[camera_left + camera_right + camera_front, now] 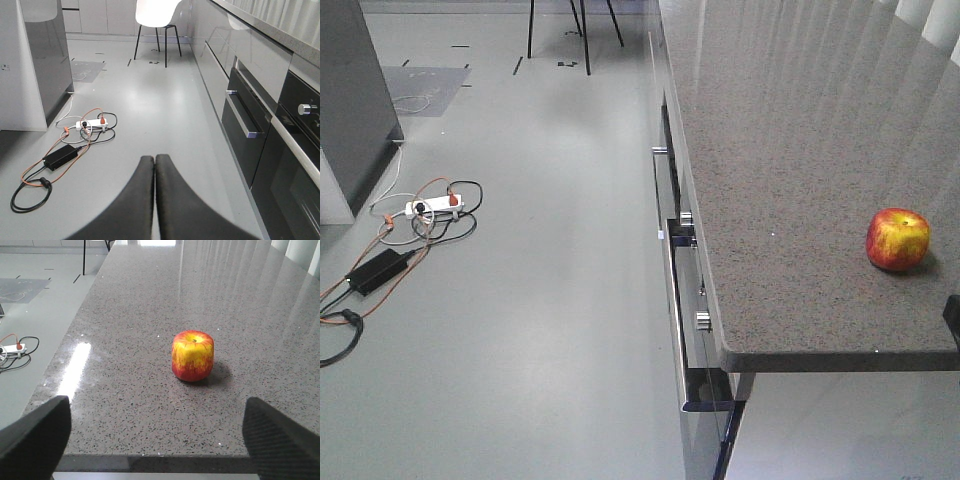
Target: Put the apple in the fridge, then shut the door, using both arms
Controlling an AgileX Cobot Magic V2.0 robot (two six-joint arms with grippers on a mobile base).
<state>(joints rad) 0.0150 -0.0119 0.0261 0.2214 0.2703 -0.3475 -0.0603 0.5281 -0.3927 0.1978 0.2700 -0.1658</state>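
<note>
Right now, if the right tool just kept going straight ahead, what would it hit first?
Probably the apple. It sits on the counter almost dead ahead of the open right tool, with nothing else showing between them. How far off it is, is hard to judge.

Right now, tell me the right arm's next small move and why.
Probably ease the right gripper forward over the counter until its open jaws flank the apple. The apple sits upright and untouched ahead of it, slightly off-centre, with only bare countertop between them.
</note>
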